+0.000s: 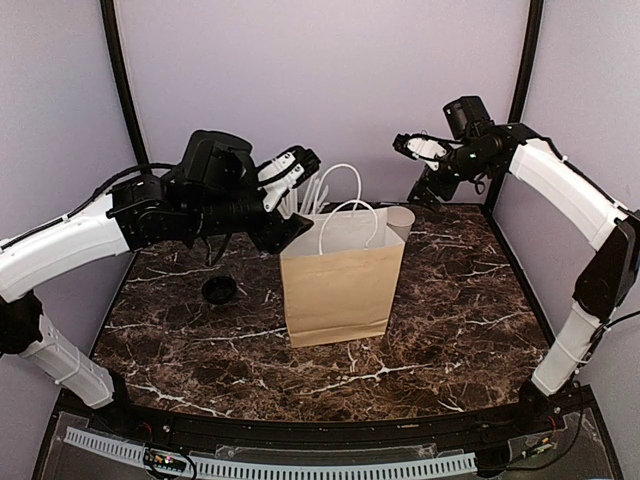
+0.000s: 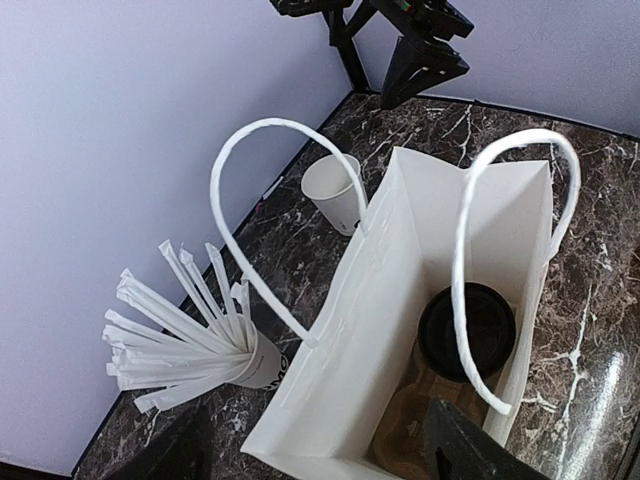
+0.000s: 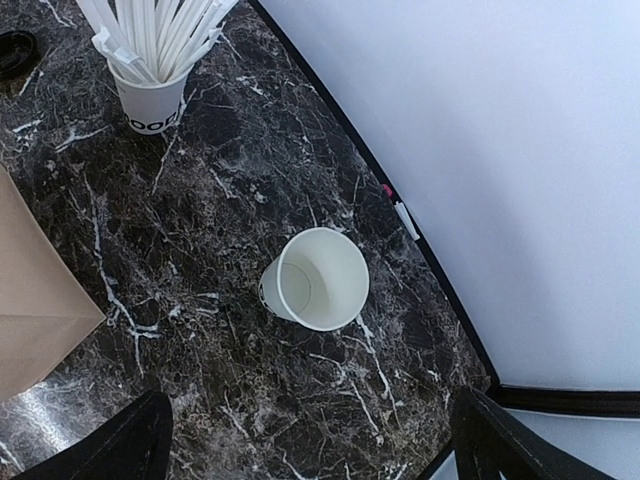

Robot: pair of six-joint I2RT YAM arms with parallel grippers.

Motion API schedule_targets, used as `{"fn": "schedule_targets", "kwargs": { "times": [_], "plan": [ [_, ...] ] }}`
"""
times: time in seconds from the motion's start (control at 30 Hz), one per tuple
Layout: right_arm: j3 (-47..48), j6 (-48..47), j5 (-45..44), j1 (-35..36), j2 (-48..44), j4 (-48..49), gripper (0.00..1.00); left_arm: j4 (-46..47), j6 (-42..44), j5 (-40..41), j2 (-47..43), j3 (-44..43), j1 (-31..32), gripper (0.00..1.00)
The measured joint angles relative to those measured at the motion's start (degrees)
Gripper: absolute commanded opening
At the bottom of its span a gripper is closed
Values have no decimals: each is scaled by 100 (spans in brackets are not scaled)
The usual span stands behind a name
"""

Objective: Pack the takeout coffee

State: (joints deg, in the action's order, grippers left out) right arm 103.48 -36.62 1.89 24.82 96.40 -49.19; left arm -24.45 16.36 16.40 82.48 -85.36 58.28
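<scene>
Your left gripper [image 1: 296, 172]: above the left side of the paper bag [image 1: 340, 285], fingers spread wide, holding nothing.
The takeout coffee [image 2: 467, 331]: inside the bag, upright on its floor.
Your right gripper [image 1: 412, 146]: beyond the bag's right rear corner, fingers fully spread, empty.

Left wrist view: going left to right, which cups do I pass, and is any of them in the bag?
cup of straws → empty white cup → black-lidded takeout coffee. Only the coffee is inside the paper bag; the other two stand outside it.
</scene>
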Motion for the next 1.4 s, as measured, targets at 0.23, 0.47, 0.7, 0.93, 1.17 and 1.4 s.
{"fn": "schedule_targets", "kwargs": {
  "times": [0.23, 0.47, 0.7, 0.93, 1.17, 1.4],
  "plan": [
    [-284, 551, 498, -623, -181, 345, 99, 420, -540, -527, -544, 249, -931, 58],
    [-1156, 1469, 1668, -1818, -745, 970, 96, 852, -2522, -1672, -321, 297, -3235, 46],
    [-2127, 1799, 2151, -1919, -1333, 1373, 94, 1117, -3995, -2962, 756, 409, -3851, 43],
    [-2315, 1882, 2260, -1919, -1434, 1499, 94, 1545, -4760, -3901, 1397, 455, -3860, 39],
    [-2363, 1919, 2297, -1921, -1458, 1626, 94, 1624, -4992, -4177, 1694, 376, -3727, 39],
    [-2503, 1921, 2302, -1919, -1475, 1650, 94, 1604, -5023, -4251, 1882, 260, -3589, 37]
  ]
}}
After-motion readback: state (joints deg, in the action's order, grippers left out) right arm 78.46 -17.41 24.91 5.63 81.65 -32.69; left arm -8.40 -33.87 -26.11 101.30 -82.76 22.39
